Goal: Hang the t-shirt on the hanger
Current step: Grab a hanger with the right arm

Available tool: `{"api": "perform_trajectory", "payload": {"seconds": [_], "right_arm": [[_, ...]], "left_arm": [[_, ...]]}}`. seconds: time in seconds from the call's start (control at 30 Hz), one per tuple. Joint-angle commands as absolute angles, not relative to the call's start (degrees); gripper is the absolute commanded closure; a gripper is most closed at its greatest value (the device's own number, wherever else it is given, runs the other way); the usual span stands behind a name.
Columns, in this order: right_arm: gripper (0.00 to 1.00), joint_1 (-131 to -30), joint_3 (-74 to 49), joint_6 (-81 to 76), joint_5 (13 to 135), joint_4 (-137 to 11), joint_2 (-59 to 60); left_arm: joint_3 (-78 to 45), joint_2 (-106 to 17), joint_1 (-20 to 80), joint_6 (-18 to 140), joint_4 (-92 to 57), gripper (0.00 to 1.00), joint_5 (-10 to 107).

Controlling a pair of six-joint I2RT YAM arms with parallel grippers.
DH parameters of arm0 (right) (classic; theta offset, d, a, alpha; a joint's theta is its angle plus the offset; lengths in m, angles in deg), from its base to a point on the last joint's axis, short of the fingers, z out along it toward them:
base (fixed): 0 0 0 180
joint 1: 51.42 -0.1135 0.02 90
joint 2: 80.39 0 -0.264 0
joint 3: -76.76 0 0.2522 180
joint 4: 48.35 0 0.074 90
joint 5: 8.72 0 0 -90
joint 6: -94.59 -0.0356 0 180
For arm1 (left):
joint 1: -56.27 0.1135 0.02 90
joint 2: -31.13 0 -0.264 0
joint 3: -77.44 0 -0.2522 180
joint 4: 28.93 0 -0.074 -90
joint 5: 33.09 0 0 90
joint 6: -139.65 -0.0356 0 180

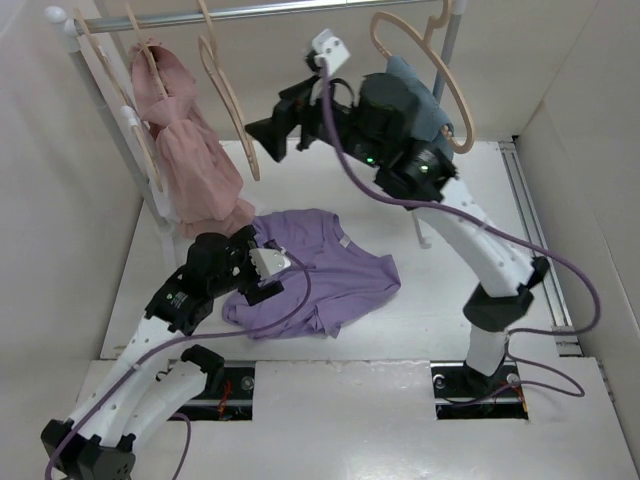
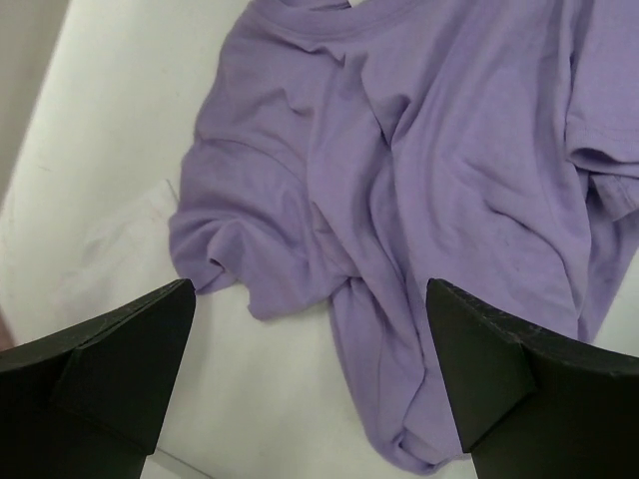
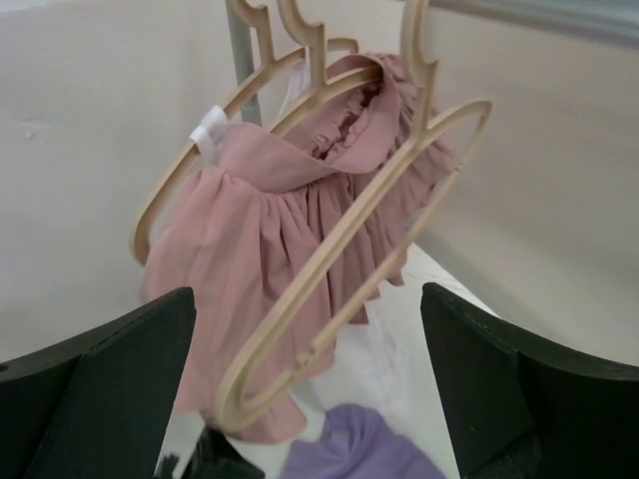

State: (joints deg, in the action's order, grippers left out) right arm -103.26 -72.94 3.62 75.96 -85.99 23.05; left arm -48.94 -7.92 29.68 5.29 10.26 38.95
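Dusty-pink garment point(image 1: 190, 150) and blue-grey garment point(image 1: 425, 95) on a metal rail point(image 1: 270, 11) above a white table point(image 1: 430, 310).

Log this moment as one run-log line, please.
t-shirt crumpled on table, unhung | hanger bare on rail | left jaws open above t-shirt | right jaws open facing hanger

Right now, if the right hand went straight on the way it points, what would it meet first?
Probably the bare hanger, which hangs across the gap of the open right hand. The pink garment hangs behind it. Depth is hard to judge.
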Motion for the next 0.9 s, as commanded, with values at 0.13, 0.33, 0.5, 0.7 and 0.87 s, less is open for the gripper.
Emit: {"api": "perform_trajectory", "payload": {"seconds": [0.13,0.33,0.5,0.7,0.87], "right_arm": [[0.03,-105.83,-77.72,0.11,80.22,-71.7,30.7],[0.11,-106.35,-79.04,-0.42,87.58,-71.07,34.74],[0.22,-106.35,-77.54,1.68,91.91,-70.47,38.69],[0.23,-106.35,-78.25,2.74,94.72,-70.46,40.54],[0.43,-106.35,-78.77,2.74,96.92,-70.46,41.07]], "left_arm": [[-49.95,-12.11,29.64,12.82,6.28,0.0,37.92],[-51.97,-12.11,29.64,13.71,2.67,0.0,39.68],[-52.67,-10.98,29.64,14.22,0.83,0.0,42.05],[-53.73,-9.92,29.64,15.28,-0.58,0.0,46.71],[-54.78,-8.69,29.64,15.81,-0.58,0.0,46.71]]}}
